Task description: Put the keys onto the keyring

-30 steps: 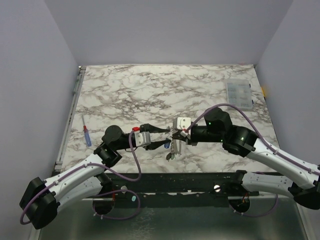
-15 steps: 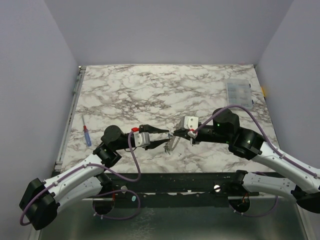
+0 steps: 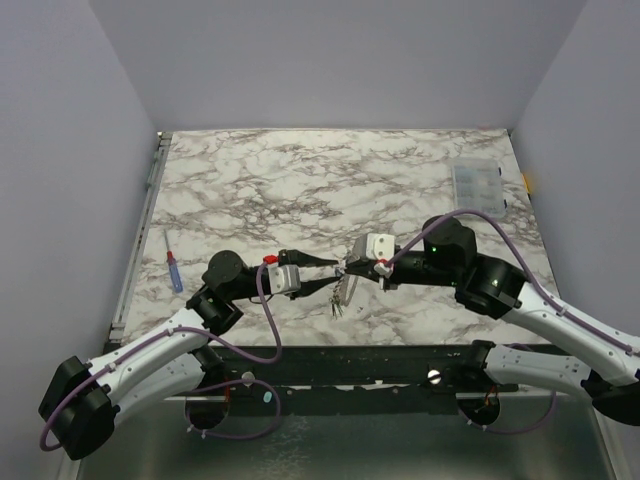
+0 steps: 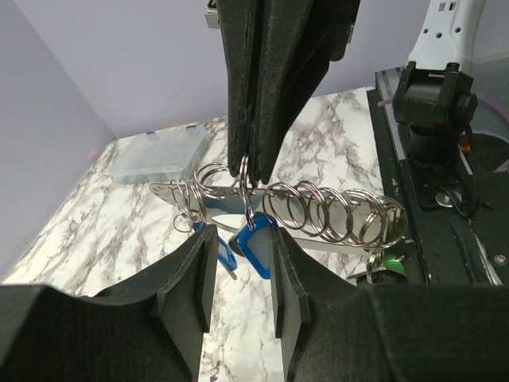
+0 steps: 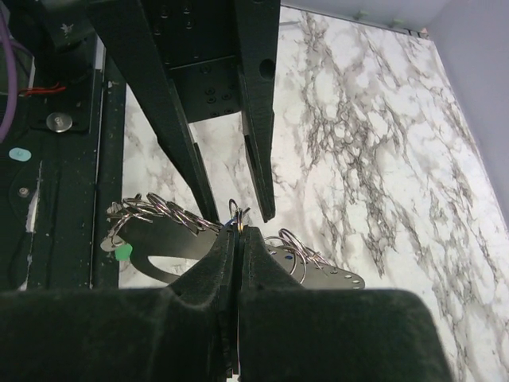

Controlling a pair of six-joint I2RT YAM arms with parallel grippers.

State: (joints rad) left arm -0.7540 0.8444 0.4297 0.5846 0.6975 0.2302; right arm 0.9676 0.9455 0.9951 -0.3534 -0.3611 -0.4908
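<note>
The keyring (image 4: 334,208), a pale flat metal loop strung with several split rings, hangs level well above the table between both grippers; it also shows in the top view (image 3: 343,290). My right gripper (image 5: 238,231) is shut on the small ring (image 4: 245,171) of a blue key (image 4: 256,247) that sits on the keyring. My left gripper (image 4: 242,239) is open, its fingertips on either side of that blue key without clamping it. A second blue key (image 4: 224,253) hangs near the keyring's middle, a green key (image 4: 387,259) at its right end. No black key is in view.
A thin screwdriver (image 3: 173,268) with a red-and-blue handle lies at the table's left edge. A clear plastic compartment box (image 3: 477,186) sits at the far right. The black base rail (image 3: 380,362) runs along the near edge, just below the grippers.
My right gripper has risen a little, pulling the keyring up from hanging straight down. The left arm has barely moved.
</note>
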